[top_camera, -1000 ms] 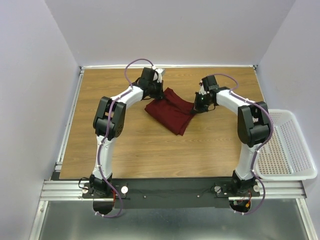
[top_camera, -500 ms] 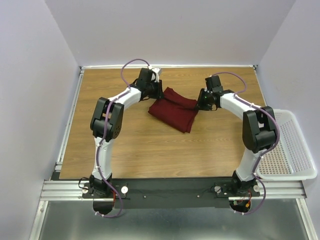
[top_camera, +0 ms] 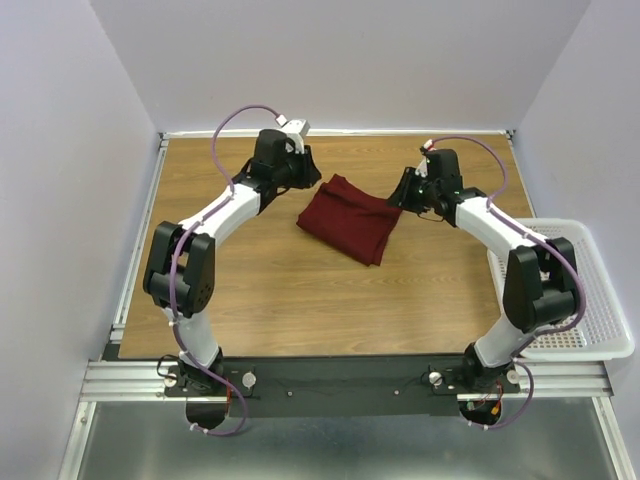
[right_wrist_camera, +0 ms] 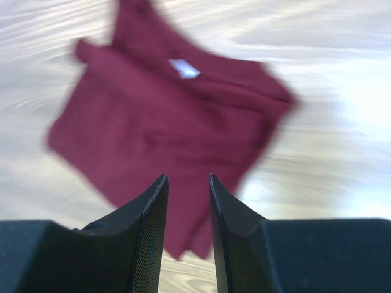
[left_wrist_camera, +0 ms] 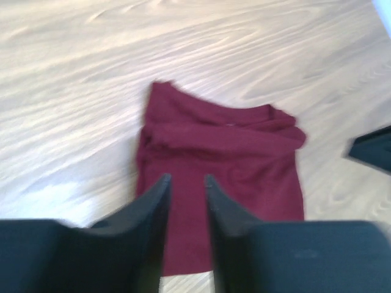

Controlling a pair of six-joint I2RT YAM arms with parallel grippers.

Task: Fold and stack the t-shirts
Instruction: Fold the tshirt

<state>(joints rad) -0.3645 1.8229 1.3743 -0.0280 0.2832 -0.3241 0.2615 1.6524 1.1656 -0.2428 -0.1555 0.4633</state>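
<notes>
A folded dark red t-shirt [top_camera: 350,220] lies on the wooden table, towards the back middle. It also fills the left wrist view as the t-shirt [left_wrist_camera: 229,152] and the right wrist view as the t-shirt [right_wrist_camera: 171,116], with a small white label near its collar. My left gripper [top_camera: 305,170] hangs just left of and above the cloth, open with nothing between its fingers [left_wrist_camera: 153,201]. My right gripper [top_camera: 402,190] hovers at the cloth's right edge, also open and empty, its fingers [right_wrist_camera: 156,201] apart over the shirt.
A white plastic mesh basket [top_camera: 570,290] stands at the table's right edge beside the right arm. Bare wood [top_camera: 300,300] lies in front of the shirt. Pale walls close in the table on three sides.
Both grippers have let go of the shirt, opened and pulled back outwards and upwards. The shirt has kept nearly the same folded shape.
</notes>
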